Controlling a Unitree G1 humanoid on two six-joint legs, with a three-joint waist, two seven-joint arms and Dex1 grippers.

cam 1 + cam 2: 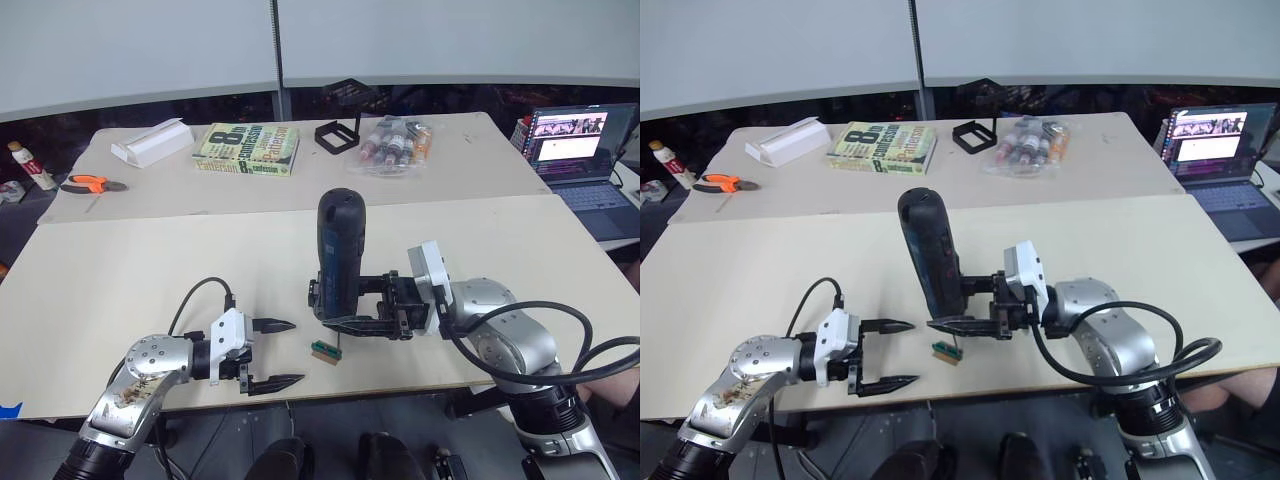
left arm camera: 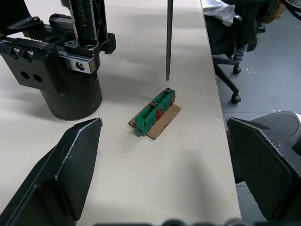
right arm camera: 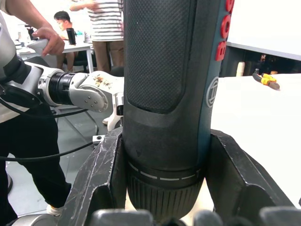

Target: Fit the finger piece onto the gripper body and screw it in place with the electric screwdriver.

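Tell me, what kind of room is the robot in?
Probably a lab or workshop. The right gripper holds an electric screwdriver upright over a small green block on a plain table. A laptop and orange-handled pliers lie further off.

right tool [image 3: 164, 188] clamped on electric screwdriver [image 3: 169, 94] | left arm [image 3: 80, 89] off to the side | people standing in background [image 3: 106, 28]

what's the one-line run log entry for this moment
right gripper: shut on electric screwdriver, upright | bit above green block, apart | left gripper: open, empty, beside block
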